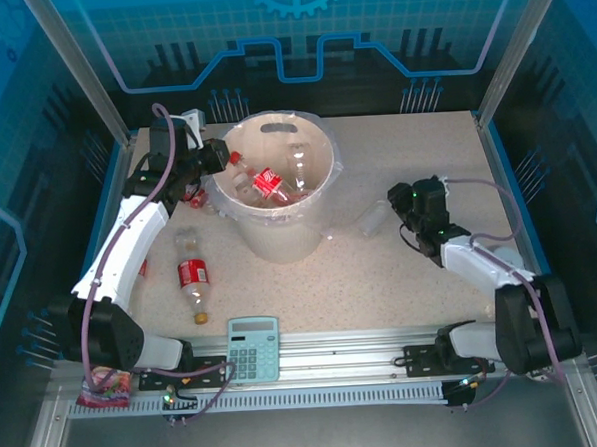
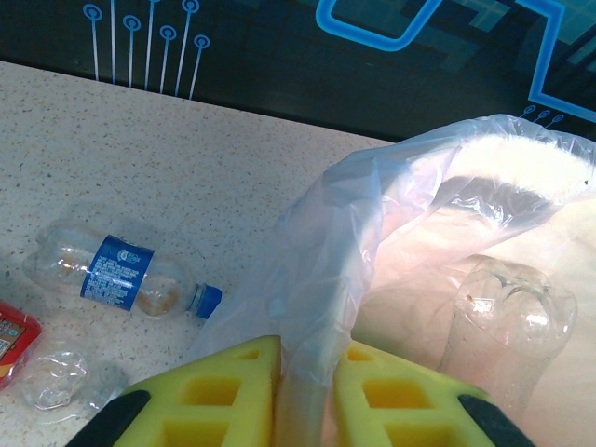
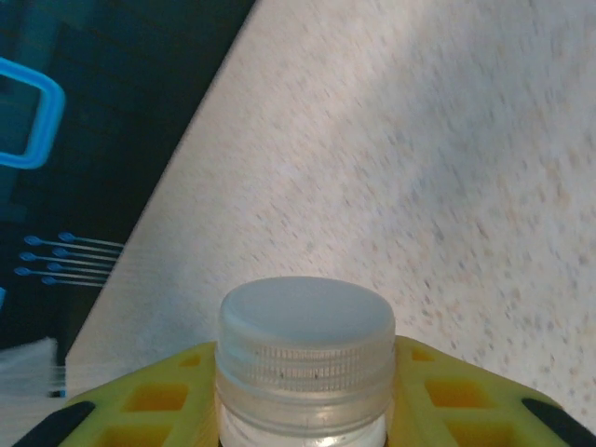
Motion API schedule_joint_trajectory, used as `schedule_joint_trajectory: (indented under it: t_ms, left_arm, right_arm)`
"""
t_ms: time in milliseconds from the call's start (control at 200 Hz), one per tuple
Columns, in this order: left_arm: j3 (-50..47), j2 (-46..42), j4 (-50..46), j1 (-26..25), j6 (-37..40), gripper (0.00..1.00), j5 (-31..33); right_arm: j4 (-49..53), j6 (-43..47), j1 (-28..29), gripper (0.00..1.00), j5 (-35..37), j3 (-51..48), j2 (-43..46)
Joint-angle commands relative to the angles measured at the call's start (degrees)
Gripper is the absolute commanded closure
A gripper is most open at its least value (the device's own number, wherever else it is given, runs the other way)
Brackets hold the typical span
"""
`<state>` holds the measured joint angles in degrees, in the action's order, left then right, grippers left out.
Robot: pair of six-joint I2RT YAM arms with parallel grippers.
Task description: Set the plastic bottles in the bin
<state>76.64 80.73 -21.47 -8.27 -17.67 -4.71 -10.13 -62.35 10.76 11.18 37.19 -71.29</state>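
My left gripper (image 2: 305,352) fingers pinch bin (image 1: 279,239) rim through liner (image 2: 307,242). Right gripper (image 3: 303,363) fingers clamp pale-capped bottle (image 3: 304,321) by neck, right of bin. Blue-label bottle (image 2: 116,272): print too small, I can't read it. I count two more bottles (image 1: 192,279) beside left arm (image 1: 129,237).

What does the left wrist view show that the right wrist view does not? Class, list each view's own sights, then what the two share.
Left wrist view: the left gripper pinching the bag-lined rim of the bin, a clear bottle inside it, and a blue-labelled bottle lying on the table.
Right wrist view: the right gripper closed against both sides of a pale-capped bottle.
Shared: yellow finger pads, the speckled table, and the dark backdrop with blue lines.
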Motion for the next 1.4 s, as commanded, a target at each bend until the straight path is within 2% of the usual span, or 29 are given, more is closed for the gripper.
schedule_joint_trajectory:
  t_ms: [0,180,335,445,565,780,1066,1231,1396]
  left_arm:
    - [-1.2,1.7,-3.8,-1.3,1.4,0.80,-1.8]
    - [-1.2,1.5,-3.6,-1.3,1.2,0.80,-2.1]
    - [-1.2,1.3,-3.5,-1.5,0.8,0.81,-2.6]
    - [-1.2,1.3,-3.5,-1.7,0.8,0.80,-2.5]
    - [-1.3,1.4,-3.5,-2.1,0.8,0.80,-2.5]
    - [-1.3,1.4,-3.5,-2.4,0.9,0.80,-2.4]
    - [-1.3,1.0,-3.6,-2.5,0.9,0.81,-2.4]
    - [-1.3,0.7,-3.6,-2.5,1.0,0.81,-2.2]
    - [-1.3,0.7,-3.5,-2.5,1.0,0.80,-2.4]
  right_arm:
    - [6.1,12.9,-1.4,0.65,3.4,6.8,5.4]
    - [7.9,24.6,-2.5,0.71,4.5,15.9,8.7]
    - [6.8,31.8,-1.5,0.70,4.5,23.9,8.2]
    - [6.8,38.7,1.2,0.69,8.0,29.9,7.1]
    - [5.7,41.7,4.1,0.70,6.5,35.5,5.8]
    - [5.4,49.3,15.4,0.70,3.6,44.9,0.8]
    - [4.7,50.6,24.1,0.71,-5.1,50.1,-6.4]
    - [7.7,53.6,29.7,0.71,-6.6,52.5,-11.9]
    - [10.1,53.1,31.5,0.71,-7.5,52.9,-16.6]
